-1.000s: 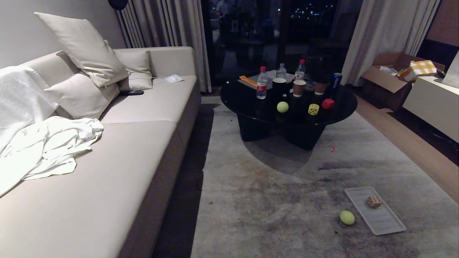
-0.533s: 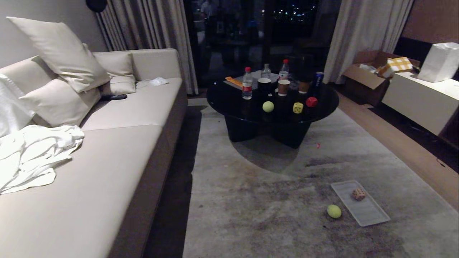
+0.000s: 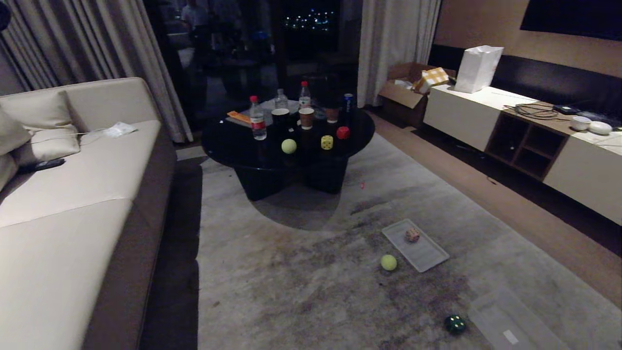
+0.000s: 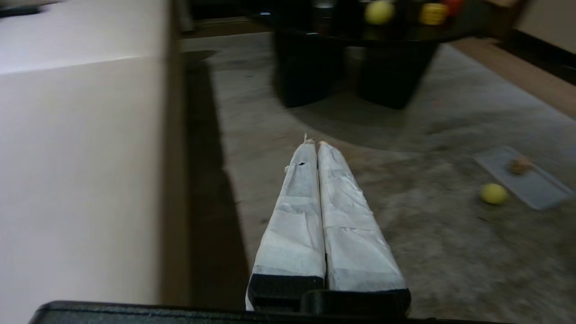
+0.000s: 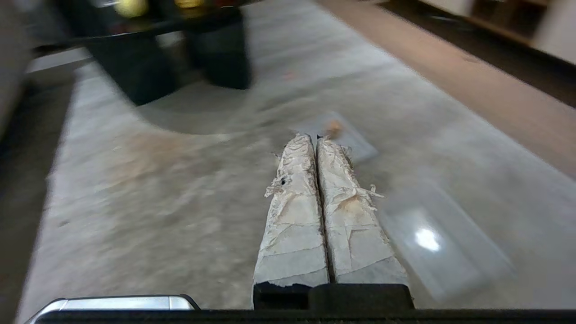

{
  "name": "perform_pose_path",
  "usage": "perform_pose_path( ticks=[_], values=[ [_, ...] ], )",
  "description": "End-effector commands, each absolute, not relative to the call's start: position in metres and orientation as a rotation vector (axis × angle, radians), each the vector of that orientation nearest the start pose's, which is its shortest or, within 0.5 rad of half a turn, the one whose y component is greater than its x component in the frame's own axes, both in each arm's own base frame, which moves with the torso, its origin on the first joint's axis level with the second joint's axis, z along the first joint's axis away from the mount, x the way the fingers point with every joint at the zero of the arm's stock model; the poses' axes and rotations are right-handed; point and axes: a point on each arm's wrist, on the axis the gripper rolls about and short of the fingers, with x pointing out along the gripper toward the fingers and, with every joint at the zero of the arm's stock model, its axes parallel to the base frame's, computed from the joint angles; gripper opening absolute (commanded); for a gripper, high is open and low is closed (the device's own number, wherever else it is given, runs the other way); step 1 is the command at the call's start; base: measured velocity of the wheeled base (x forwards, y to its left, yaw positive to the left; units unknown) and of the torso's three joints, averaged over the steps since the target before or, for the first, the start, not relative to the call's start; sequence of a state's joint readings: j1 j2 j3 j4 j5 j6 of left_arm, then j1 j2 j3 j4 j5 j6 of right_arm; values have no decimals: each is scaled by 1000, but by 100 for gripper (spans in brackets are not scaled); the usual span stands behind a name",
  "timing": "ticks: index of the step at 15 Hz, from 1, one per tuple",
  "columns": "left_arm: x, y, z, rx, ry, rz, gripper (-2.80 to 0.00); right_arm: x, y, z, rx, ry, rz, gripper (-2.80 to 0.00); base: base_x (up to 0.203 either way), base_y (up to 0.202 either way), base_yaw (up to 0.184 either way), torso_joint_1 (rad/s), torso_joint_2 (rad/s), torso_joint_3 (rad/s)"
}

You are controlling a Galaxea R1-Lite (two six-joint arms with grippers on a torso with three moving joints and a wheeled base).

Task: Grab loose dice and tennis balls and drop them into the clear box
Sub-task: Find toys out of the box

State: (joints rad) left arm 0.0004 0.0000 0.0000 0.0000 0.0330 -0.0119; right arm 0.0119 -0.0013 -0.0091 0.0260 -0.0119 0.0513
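On the rug point(image 3: 311, 272), a tennis ball point(image 3: 388, 262) lies just beside the flat ribbed panel point(image 3: 423, 253) that carries the tan die point(image 3: 412, 235), while the dark green die point(image 3: 455, 324) sits near the clear box point(image 3: 510, 325) at the rug's near right corner. A second tennis ball point(image 3: 288, 146), the yellow die point(image 3: 327, 142) and the red die point(image 3: 343, 132) stand along the near edge of the round black surface point(image 3: 233, 146), in front of bottles and cups. The left tool point(image 4: 317, 143) and the right tool point(image 5: 314, 137) each hang above the rug with taped fingers pressed together, holding nothing.
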Motion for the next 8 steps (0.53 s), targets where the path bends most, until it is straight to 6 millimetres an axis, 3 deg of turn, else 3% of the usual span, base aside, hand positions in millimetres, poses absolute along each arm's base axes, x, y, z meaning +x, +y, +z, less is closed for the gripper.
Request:
perform_pose_path(
  ticks=[1,8],
  values=[
    [-23,1,75,-12,3,35,-280,-24,-1,75,50,17,0,-280,-2,8,-165,2,2,-2],
    [-23,1,75,-14,3,35,-280,-24,-1,75,50,17,2,-280,0,11,-160,2,2,2]
  ],
)
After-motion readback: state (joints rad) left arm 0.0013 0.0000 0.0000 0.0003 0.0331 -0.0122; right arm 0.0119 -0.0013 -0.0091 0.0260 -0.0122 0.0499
